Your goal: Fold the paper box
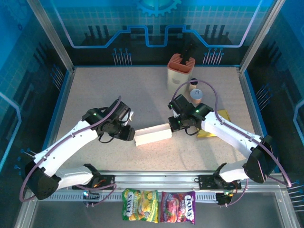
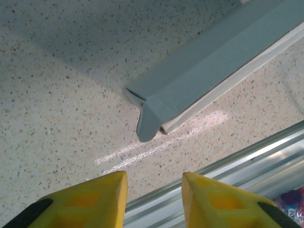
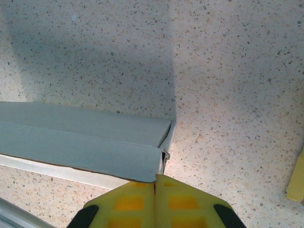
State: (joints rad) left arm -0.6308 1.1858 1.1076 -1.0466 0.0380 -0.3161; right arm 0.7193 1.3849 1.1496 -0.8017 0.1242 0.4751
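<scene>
- I see the box (image 1: 153, 135), long, pale and narrow. It lies on the speckled table (image 1: 104, 90) near the front middle, between my two grippers. Its right end sits a little farther from the arm bases than its left end.
- My left gripper (image 1: 129, 133) is just beside the box's left end. In the left wrist view its yellow fingers (image 2: 85, 202) stand apart, with bare table in the gap and nothing held.
- In that same view a small flap (image 2: 148, 121) at the box's end corner droops down toward the table, clear of the fingers.
- My right gripper (image 1: 174, 124) is at the box's right end. In the right wrist view its two fingers are pressed together with no gap. Their tips sit right at the box's end corner, and I cannot tell whether they touch it.
- A flat yellow sheet (image 1: 216, 124) lies on the table, partly under my right arm.
- Farther back stand an orange-topped block (image 1: 181, 69) and, just beside it, a cup (image 1: 196, 96).
- Two candy bags (image 1: 159, 206) lie in front of the rail (image 1: 156, 178) at the near edge.
</scene>
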